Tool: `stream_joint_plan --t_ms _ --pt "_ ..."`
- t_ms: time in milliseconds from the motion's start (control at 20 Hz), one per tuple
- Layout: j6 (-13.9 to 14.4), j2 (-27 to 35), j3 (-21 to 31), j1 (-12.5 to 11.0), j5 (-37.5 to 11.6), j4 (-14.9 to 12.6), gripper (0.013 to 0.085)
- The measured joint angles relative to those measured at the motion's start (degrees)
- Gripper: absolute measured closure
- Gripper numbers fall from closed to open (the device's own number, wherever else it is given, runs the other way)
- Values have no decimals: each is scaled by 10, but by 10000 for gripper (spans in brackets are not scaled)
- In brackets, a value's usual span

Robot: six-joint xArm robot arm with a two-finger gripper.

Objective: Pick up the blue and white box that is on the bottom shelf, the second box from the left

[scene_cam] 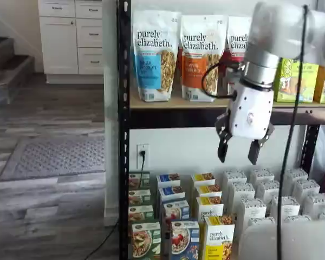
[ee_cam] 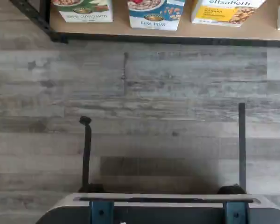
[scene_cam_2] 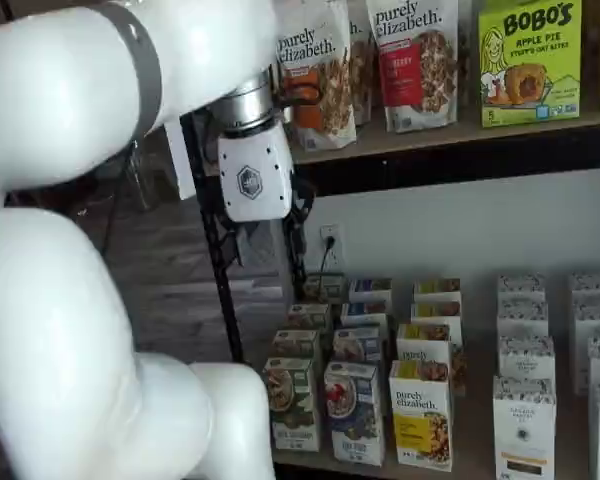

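The blue and white box [scene_cam: 184, 241] stands at the front of the bottom shelf [ee_cam: 186, 30], between a green-and-white box [scene_cam: 145, 240] and a yellow "purely elizabeth" box [scene_cam: 219, 241]. It shows in both shelf views [scene_cam_2: 352, 410] and in the wrist view [ee_cam: 154, 14]. Several alike stand in a row behind it. My gripper [scene_cam: 238, 150] hangs well above these boxes, in front of the upper shelf's edge, fingers pointing down. A plain gap shows between its fingers and nothing is in them. It also shows in a shelf view [scene_cam_2: 265, 240].
Granola bags [scene_cam: 154, 54] and green Bobo's boxes [scene_cam_2: 528, 60] fill the upper shelf. White cartons [scene_cam: 265, 192] stand right of the cereal rows. A black rack post [scene_cam: 123, 135] stands at the left. A wall outlet [scene_cam: 143, 156] has a cable. The dark mount [ee_cam: 163, 210] shows over grey floor.
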Motion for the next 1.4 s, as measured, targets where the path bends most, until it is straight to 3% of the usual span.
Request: stream_joint_plan --t_ms 50,800,1400 --pt "-41 -20 21 -36 -28 67 130" --pt "-50 -27 51 -40 -51 73 130" --pt "-43 -31 108 -22 -127 72 130"
